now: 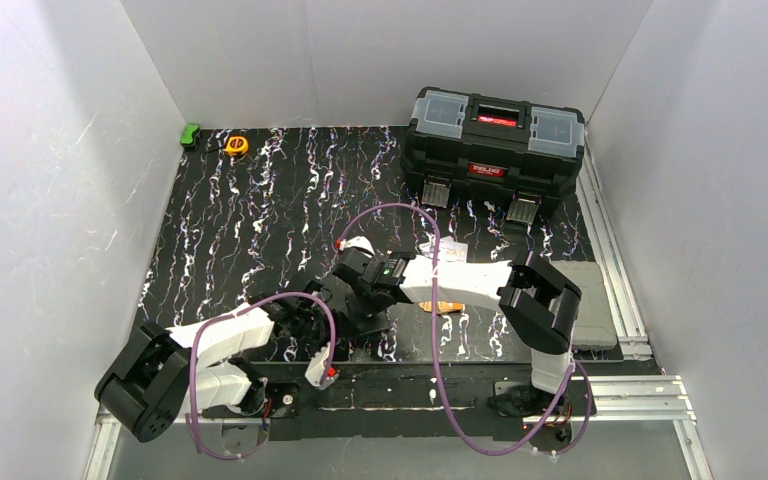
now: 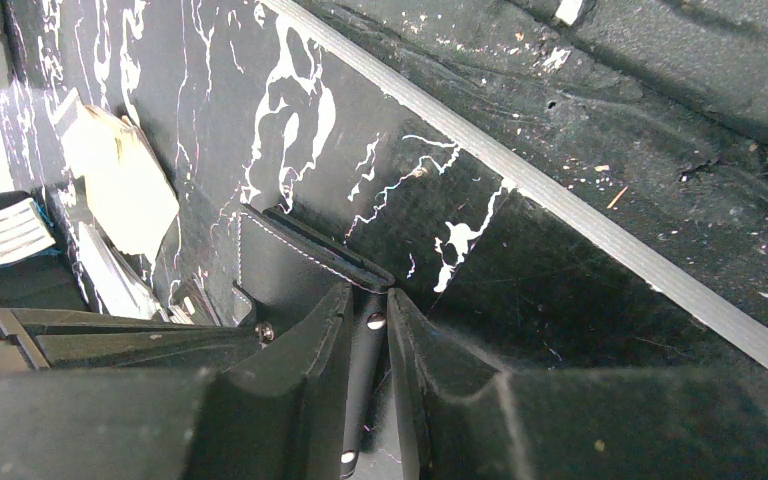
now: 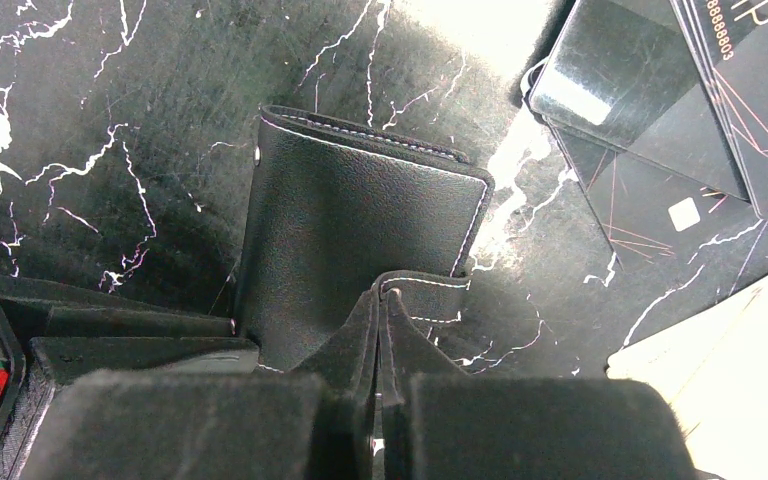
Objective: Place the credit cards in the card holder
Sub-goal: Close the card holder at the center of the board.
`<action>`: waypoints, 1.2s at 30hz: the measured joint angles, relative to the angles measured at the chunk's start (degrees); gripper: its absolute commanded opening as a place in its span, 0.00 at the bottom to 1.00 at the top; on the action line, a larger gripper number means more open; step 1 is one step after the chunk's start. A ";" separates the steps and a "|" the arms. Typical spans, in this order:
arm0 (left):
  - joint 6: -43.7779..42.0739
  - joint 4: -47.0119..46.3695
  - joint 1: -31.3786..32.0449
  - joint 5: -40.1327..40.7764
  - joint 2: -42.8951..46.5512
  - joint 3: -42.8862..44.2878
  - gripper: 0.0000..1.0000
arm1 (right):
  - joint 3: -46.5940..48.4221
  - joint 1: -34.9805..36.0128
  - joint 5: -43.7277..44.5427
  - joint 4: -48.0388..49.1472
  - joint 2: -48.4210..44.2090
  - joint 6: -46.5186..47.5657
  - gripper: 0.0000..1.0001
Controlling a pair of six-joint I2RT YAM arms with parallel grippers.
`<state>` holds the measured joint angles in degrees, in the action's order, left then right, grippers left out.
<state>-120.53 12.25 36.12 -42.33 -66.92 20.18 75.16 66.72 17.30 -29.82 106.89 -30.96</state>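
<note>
The small black square leather-like card holder [image 3: 360,220] rests on the black, white-veined table [image 1: 260,220] near its front edge, where the two arms meet. The left gripper [image 2: 368,300] is clenched on one stitched edge of it, a black strip with a snap stud caught between its fingers; the right gripper [image 3: 380,296] is pinched tight on the holder's clasp tab. The credit cards [image 3: 660,150], glossy printed ones fanned together and a pale one by them, lie loose on the table just beside the holder; a large black plastic toolbox [image 1: 495,145] stands at the back.
</note>
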 measured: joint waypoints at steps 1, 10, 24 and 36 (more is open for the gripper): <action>0.00 0.00 0.00 0.00 0.00 0.00 0.19 | -0.04 0.00 -0.09 0.11 0.00 -0.04 0.01; 0.00 0.00 0.02 0.04 0.00 0.00 0.18 | -1.14 -0.28 -0.79 1.55 -0.31 -0.31 0.01; 0.00 0.00 0.09 0.15 0.00 0.00 0.18 | -1.57 -0.37 -1.20 2.14 -0.55 -0.31 0.01; 0.00 0.02 0.11 0.20 0.00 0.00 0.18 | -0.61 -0.63 -2.05 1.29 0.44 -0.13 0.01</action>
<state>-120.53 12.27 36.23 -42.13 -66.92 20.18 74.54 66.08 15.25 -28.53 107.33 -31.09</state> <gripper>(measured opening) 0.180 0.022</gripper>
